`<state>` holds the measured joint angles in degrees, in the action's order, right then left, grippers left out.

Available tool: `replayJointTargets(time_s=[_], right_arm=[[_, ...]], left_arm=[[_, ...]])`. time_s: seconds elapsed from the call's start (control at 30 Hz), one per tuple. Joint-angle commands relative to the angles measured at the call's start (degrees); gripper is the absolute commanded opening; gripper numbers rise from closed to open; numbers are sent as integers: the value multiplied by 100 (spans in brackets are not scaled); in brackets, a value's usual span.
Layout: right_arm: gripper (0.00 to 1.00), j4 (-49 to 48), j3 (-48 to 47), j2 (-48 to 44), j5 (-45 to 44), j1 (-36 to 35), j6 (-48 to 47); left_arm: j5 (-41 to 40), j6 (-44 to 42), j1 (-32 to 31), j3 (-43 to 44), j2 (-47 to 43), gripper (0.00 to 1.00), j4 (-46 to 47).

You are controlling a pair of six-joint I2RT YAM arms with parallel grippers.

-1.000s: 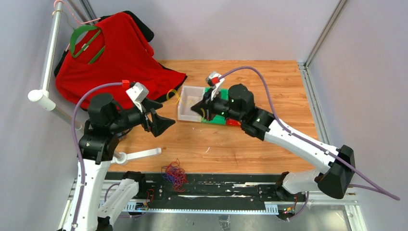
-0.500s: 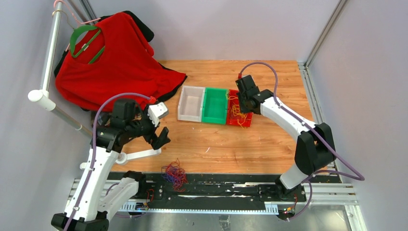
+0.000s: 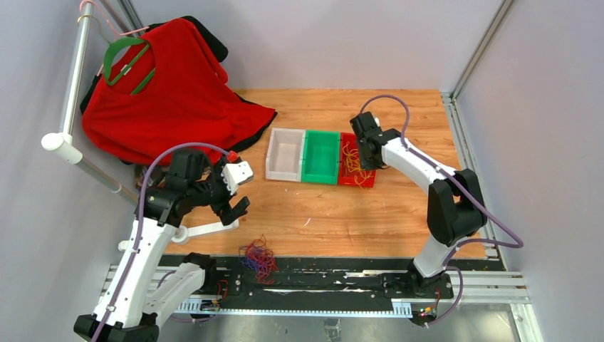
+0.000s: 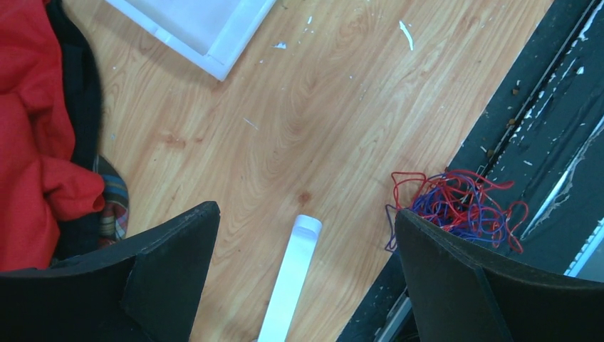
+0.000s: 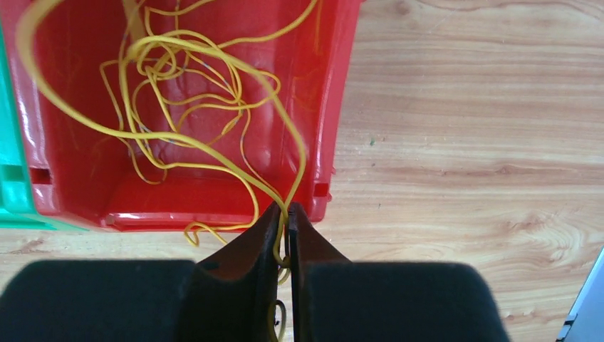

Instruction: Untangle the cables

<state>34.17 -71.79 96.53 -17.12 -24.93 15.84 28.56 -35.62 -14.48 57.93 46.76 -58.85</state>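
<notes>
- The right claw point(image 5: 287, 211) is clenched on a yellow cable point(image 5: 214, 153), which runs from between its tips into the red bin point(image 5: 335, 85) just ahead.
- More yellow loops fill that bin. Single strands are hard to tell apart.
- A green bin point(image 5: 8, 142) is cut off at the claw's left.
- The left claw point(image 4: 305, 214) is released, with its tips wide apart above the table point(image 4: 320, 107) and grasping nothing.
- A red and purple tangle point(image 4: 456, 206) lies at the table's edge, just beside the finger on the right of the wrist view, which hides its lower loops.
- A white tube point(image 4: 290, 274) lies between the fingers, cut off below.
- A white bin point(image 4: 214, 28) ahead shows only a corner.
</notes>
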Motion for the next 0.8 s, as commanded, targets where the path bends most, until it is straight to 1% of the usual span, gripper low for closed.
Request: replayJointTargets(time_s=[0.0, 0.03, 0.1, 0.17, 0.33, 0.4, 0.5, 0.57, 0.63, 0.7, 0.77], right_arm=[[14, 555, -710, 354, -139, 71, 34], [18, 718, -910, 455, -151, 67, 36], [33, 891, -1229, 646, -176, 23, -27], [42, 1013, -1483, 801, -302, -54, -81], [45, 1106, -1756, 927, -400, -118, -126], [45, 1082, -1754, 834, -407, -118, -117], [42, 993, -1645, 523, -309, -136, -44], [43, 693, -1263, 86, -134, -226, -17], [51, 270, -783, -406, -54, -423, 34], [56, -77, -302, -889, -109, -683, 158], [58, -425, 174, -1276, -98, -934, 291]], left_arm=[[-86, -255, -48, -54, -44, 98, -12], [-101, -267, -49, -58, -51, 98, -12], [-121, -343, -50, -75, -66, 98, -37], [-150, -435, -55, -104, -79, 98, -50], [-185, -529, -55, -115, -77, 98, -68], [-139, -625, -55, -126, -78, 98, -134], [-82, -820, -61, -207, -65, 98, -204], [-45, -1028, -99, -321, -19, 98, -241], [-73, -1234, -252, -504, 64, 98, -274], [-196, -1383, -541, -735, 206, 98, -269], [-434, -1508, -955, -957, 401, 98, -255]])
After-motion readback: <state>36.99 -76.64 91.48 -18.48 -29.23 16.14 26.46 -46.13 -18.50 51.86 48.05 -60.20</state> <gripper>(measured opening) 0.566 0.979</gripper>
